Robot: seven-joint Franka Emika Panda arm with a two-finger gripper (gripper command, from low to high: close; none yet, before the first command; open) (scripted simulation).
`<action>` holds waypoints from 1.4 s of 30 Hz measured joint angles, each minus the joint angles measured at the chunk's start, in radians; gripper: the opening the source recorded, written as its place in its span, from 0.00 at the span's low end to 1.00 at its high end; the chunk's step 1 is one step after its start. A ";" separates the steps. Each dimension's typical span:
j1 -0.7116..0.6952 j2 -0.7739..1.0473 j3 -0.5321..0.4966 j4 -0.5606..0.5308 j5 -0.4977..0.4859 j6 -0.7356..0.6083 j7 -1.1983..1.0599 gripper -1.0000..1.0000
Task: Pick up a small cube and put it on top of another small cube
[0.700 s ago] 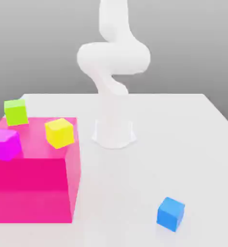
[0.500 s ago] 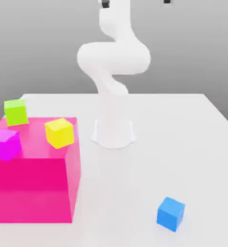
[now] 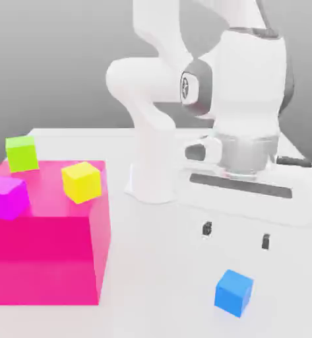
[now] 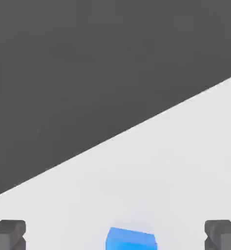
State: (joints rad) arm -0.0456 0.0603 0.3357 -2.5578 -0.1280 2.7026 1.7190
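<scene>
A plain grey backdrop stands behind a white table (image 3: pixel 152 277), and on that table we see the white arm's base toward the back. At the exterior view's left sits a big pink block (image 3: pixel 46 257), and on its top we count three small cubes: a green cube (image 3: pixel 22 153) at the far corner, a magenta cube (image 3: pixel 6 197) near the left edge, and a yellow cube (image 3: pixel 82 181) toward the block's right side, all apart from one another.

The small blue cube (image 3: pixel 234 292) rests on the table near the front, toward the exterior view's right, well apart from the pink block. We see the gripper (image 3: pixel 236 235) hanging above it, not touching, with its two dark fingertips (image 3: pixel 208 228) spread wide and nothing between them. In the hand view the blue cube (image 4: pixel 131 239) lies on the white surface between the two grey fingertips (image 4: pixel 9 233), clear of both.
</scene>
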 joint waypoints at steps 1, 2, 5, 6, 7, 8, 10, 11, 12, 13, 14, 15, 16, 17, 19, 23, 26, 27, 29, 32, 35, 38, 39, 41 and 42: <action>0.012 0.037 -0.003 -0.011 -0.009 0.017 0.042 0.50; 0.025 0.073 -0.006 -0.022 -0.015 0.034 0.081 0.50; 0.072 0.183 -0.055 -0.018 -0.077 0.106 0.164 0.50; 0.091 0.219 -0.078 -0.011 -0.103 0.133 0.187 0.50; 0.112 0.255 -0.104 -0.004 -0.128 0.161 0.207 0.50; 0.134 0.291 -0.131 0.003 -0.152 0.189 0.226 0.50; 0.149 0.313 -0.149 0.008 -0.165 0.206 0.237 0.00; 0.149 0.313 -0.149 0.008 -0.166 0.207 0.237 0.00; 0.149 0.313 -0.149 0.008 -0.166 0.207 0.237 0.00; 0.149 0.313 -0.149 0.008 -0.166 0.208 0.237 0.00; 0.148 0.313 -0.149 0.008 -0.166 0.209 0.237 0.00; 0.156 0.324 -0.158 0.010 -0.173 0.217 0.243 0.00; 0.148 0.312 -0.148 0.007 -0.165 0.207 0.237 0.00; 0.138 0.287 -0.134 0.002 -0.144 0.188 0.221 0.00; 0.110 0.223 -0.095 -0.012 -0.092 0.139 0.182 0.00; 0.057 0.093 -0.085 -0.009 -0.003 0.011 0.082 0.00; -0.043 0.019 -0.148 0.046 0.019 -0.117 -0.013 0.00; -0.084 -0.005 -0.167 0.065 0.025 -0.160 -0.045 0.00; -0.165 -0.053 -0.196 0.105 0.039 -0.247 -0.110 0.00; -0.256 -0.126 -0.251 0.165 0.062 -0.377 -0.210 0.00; -0.322 -0.198 -0.315 0.226 0.085 -0.508 -0.310 0.00; -0.382 -0.270 -0.398 0.286 0.104 -0.639 -0.406 0.00; -0.394 -0.274 -0.413 0.284 0.108 -0.641 -0.423 0.00; -0.403 -0.256 -0.425 0.248 0.112 -0.588 -0.438 0.00; -0.404 -0.242 -0.427 0.225 0.114 -0.550 -0.441 0.00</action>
State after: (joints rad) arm -0.4501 -0.1817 -0.0915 -2.3329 -0.0142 2.1529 1.2781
